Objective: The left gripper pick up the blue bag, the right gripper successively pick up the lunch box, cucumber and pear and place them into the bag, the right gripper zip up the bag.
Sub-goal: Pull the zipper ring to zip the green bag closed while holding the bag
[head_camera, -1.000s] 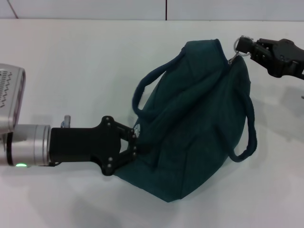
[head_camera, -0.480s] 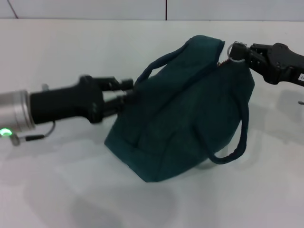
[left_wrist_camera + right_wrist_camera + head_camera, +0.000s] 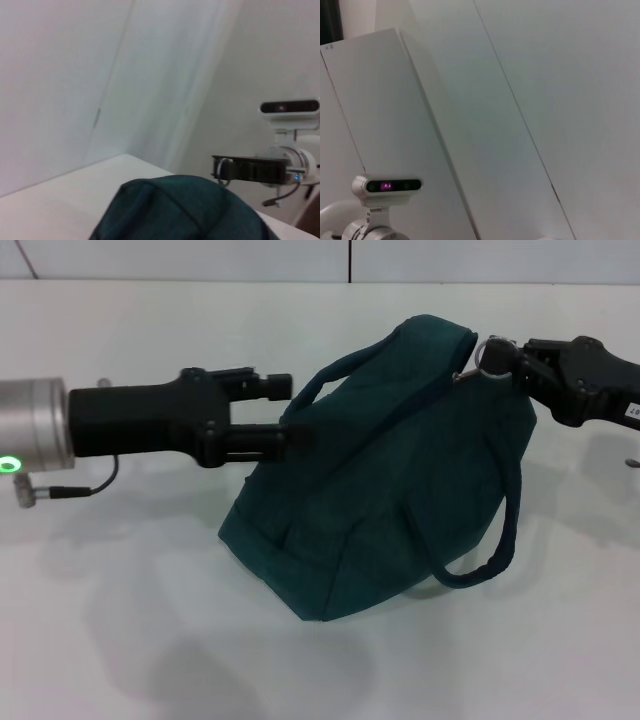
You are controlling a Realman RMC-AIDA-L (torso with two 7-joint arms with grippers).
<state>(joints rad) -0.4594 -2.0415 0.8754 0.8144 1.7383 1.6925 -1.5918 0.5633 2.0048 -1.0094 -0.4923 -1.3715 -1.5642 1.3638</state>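
Note:
The blue bag (image 3: 390, 480) rests on the white table, zipped along its top, one cord handle hanging at its right. My left gripper (image 3: 285, 410) reaches in from the left at the bag's upper left. Its fingers (image 3: 268, 384) stand apart on either side of the near handle's end, so it is open. My right gripper (image 3: 512, 358) is at the bag's top right corner, shut on the ring zip pull (image 3: 489, 347). The left wrist view shows the bag's top (image 3: 175, 210) and the right gripper (image 3: 235, 168) beyond it. The lunch box, cucumber and pear are out of view.
The white table (image 3: 150, 620) spreads all around the bag, with a white wall behind it. The right wrist view shows only wall panels and the left arm's wrist camera (image 3: 387, 185).
The bag has dropped from a raised tilt to rest on the table. My left gripper left the bag's lower corner, rose to the handle, turned, and its fingers spread. The right gripper shifted slightly left.

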